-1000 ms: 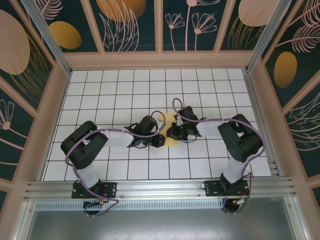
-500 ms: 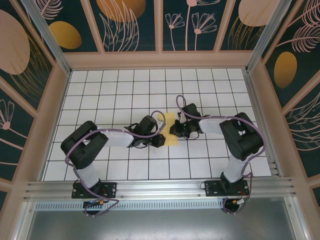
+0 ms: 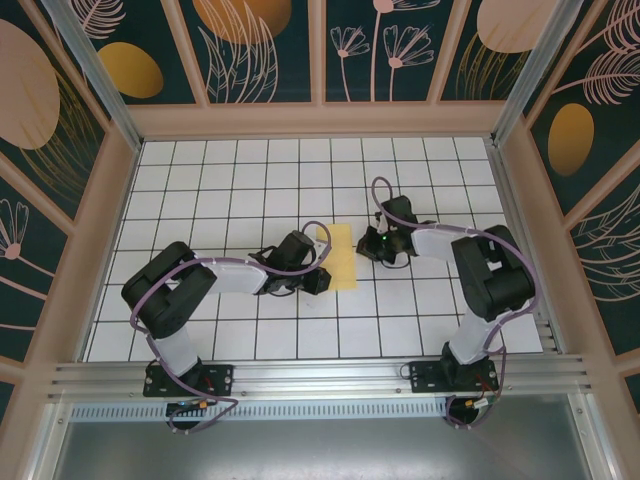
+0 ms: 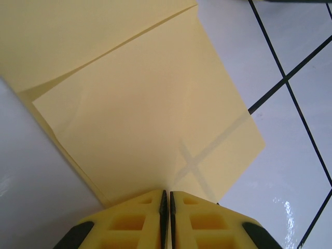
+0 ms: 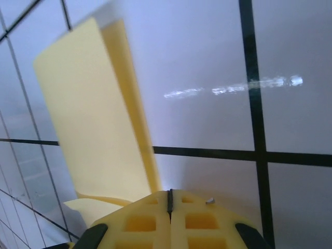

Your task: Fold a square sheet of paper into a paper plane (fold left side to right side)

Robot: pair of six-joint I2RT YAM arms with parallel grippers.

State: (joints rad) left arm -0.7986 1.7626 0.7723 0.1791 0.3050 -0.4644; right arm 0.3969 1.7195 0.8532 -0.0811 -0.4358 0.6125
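The square sheet of paper (image 3: 338, 257) lies on the glossy white counter (image 3: 250, 190), ruled with thin black grid lines, between the two arms. It is thin, matte, yellow-orange paper, now a narrow upright rectangle. The left wrist view shows it (image 4: 145, 119) doubled, one smooth layer over another, with a faint slanting crease. The left fingers (image 4: 132, 223), blocky yellow pads with square recesses, are pressed together, their tips at the sheet's near edge. The right fingers (image 5: 137, 223), of the same ribbed yellow, are likewise closed on nothing, just beside the strip (image 5: 93, 124), whose upper layer stands slightly lifted.
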